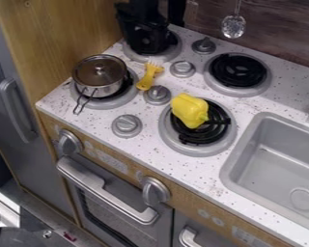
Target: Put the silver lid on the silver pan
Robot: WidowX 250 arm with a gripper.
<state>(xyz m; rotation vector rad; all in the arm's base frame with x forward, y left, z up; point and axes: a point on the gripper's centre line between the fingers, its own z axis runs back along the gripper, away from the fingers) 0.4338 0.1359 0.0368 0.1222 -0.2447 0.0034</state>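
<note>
Speckled counter (pixel 134 157), front markings (pixel 112 161) illegible — silver lid (pixel 91 73) on pan (pixel 108 91) — can't tell if tool (pixel 146 42) is spread.

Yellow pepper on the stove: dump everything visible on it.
The yellow pepper is a bell shape with lobed sides and a smooth, slightly shiny skin, plastic-looking, with a short dark stem. It looks whole. It lies on its side on the black coil of the burner nearest the sink, stem end toward the sink. Only the burner appears to touch it.
</note>
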